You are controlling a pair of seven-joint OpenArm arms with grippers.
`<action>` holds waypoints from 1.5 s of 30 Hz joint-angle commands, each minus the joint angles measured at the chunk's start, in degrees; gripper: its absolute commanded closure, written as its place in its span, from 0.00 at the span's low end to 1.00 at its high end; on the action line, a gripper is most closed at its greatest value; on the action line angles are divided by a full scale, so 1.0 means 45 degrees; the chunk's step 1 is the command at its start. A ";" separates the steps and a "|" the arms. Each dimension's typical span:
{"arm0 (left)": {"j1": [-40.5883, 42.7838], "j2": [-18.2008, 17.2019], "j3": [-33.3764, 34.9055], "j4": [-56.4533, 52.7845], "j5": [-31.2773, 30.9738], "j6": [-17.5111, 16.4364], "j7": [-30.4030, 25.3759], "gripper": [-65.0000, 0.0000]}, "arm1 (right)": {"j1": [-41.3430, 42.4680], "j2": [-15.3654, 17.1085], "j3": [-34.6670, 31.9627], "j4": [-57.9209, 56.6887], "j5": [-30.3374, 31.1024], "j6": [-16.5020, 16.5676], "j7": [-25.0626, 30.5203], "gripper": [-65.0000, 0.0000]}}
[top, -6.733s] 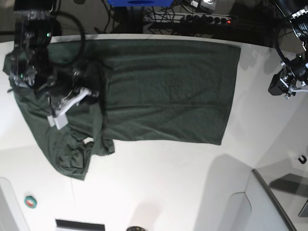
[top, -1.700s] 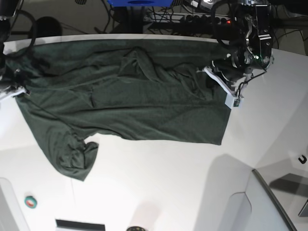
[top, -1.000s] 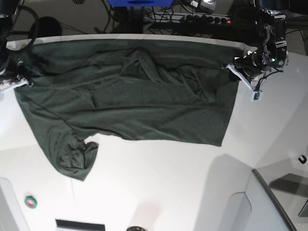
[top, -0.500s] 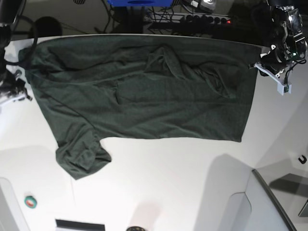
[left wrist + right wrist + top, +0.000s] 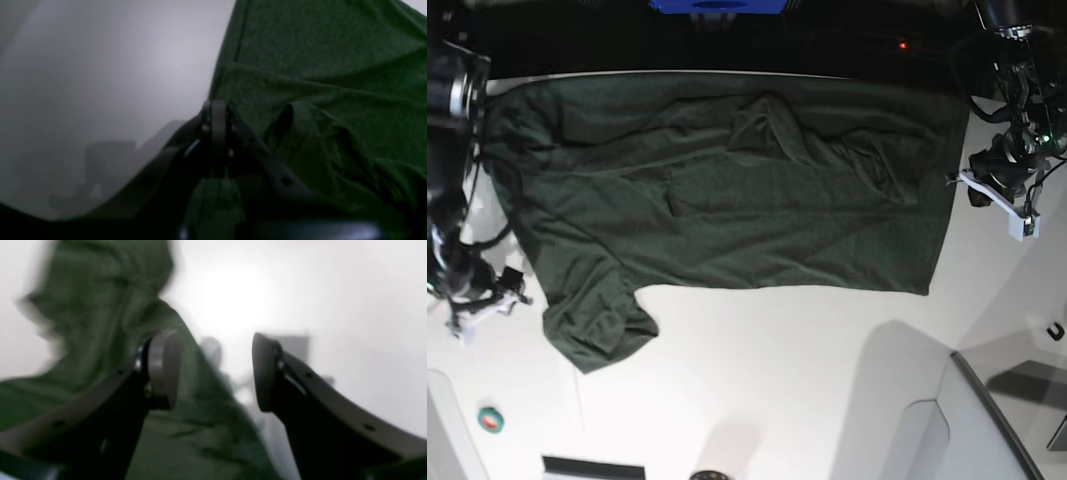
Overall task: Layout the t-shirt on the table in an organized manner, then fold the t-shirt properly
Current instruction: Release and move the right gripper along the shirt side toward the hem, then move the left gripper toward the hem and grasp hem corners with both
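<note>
Broadly, the t-shirt (image 5: pixel 727 190) lies spread across the far half of the table (image 5: pixel 777 380), its straight hem side toward the left gripper (image 5: pixel 999 200) and a sleeve bunched into a lump at the near corner, close to the right gripper (image 5: pixel 482 300). A ridge of wrinkles runs through the middle of the cloth; a thin pale strip of table sets the far edge off from the dark background, so its line there can be traced.

The left gripper sits just off the shirt's hem edge in the base view. In the left wrist view its jaws are pressed flat together; dark green fabric (image 5: pixel 317 100) fills the space beside and behind them, and whether a bit of hem is pinched between them cannot be told, since the lower part of that picture is black and blurred.

The right gripper hangs over bare table just beside the bunched sleeve. Its wrist view is smeared, yet the two pads (image 5: pixel 163 366) stand clearly apart with nothing between them, only white table and a blurred fold of the shirt (image 5: pixel 100 306) behind the one pad.
</note>
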 commanded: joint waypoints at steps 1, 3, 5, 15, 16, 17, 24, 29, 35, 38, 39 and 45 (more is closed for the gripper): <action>-0.0017 -0.0230 -0.0095 0.0309 -0.0055 -0.0002 -0.0259 1.00 | 0.0412 0.0141 -0.0079 -0.0397 -0.0229 0.0065 0.0521 0.50; 0.0003 -0.0230 -0.0115 0.0251 -0.0055 -0.0002 -0.0259 1.00 | 0.0608 0.0141 -0.0216 -0.1218 -0.0386 0.0065 0.1322 0.50; 0.0081 -0.0249 -0.0115 0.0231 0.0004 -0.0002 -0.0259 1.00 | 0.0608 0.0141 -0.0196 -0.1628 -0.0386 0.0065 0.1518 0.50; 0.0003 -0.0249 -0.0134 0.0231 0.0004 -0.0002 -0.0278 1.00 | 0.0569 -0.0250 -0.0196 -0.1765 -0.0386 0.1628 0.1479 0.50; 0.0003 -0.0249 -0.0134 0.0231 0.0004 -0.0002 -0.0278 1.00 | 0.0569 -0.0348 -0.0196 -0.1765 -0.0386 0.1765 0.1479 0.50; -0.0017 -0.0249 -0.0134 0.0231 0.0004 -0.0002 -0.0278 1.00 | 0.0569 -0.0485 -0.0196 -0.1765 -0.0386 0.1765 0.1479 0.50; -0.0095 -0.0445 -0.0115 0.0212 0.0024 -0.0002 -0.0278 1.00 | 0.0569 -0.0582 -0.0216 -0.1765 -0.0425 0.1765 0.1498 0.67; -0.1228 -0.0640 -0.0095 -0.0902 0.0024 0.0018 -0.0278 1.00 | 0.0569 -0.0582 -0.0216 -0.1784 -0.0425 0.1785 0.1479 0.89; -0.3221 -0.0855 -0.0017 -0.3070 0.0024 0.0018 -0.0259 0.92 | 0.0569 -0.0582 -0.0216 -0.1784 -0.0425 0.1804 0.1479 0.99; -0.4334 -0.0855 -0.0075 -0.4203 0.0024 0.0018 -0.0298 0.51 | 0.0569 -0.0563 -0.0216 -0.1784 -0.0444 0.1804 0.1498 0.99; -0.4686 -0.0855 -0.0017 -0.4633 0.0024 0.0018 -0.0337 0.40 | 0.0569 -0.0563 -0.0216 -0.1784 -0.0444 0.1804 0.1498 0.99; -0.7030 -0.0816 0.0530 -0.8208 0.0024 0.0018 -0.1236 0.24 | 0.0569 -0.0582 -0.0216 -0.1687 -0.0444 0.1804 0.1498 0.99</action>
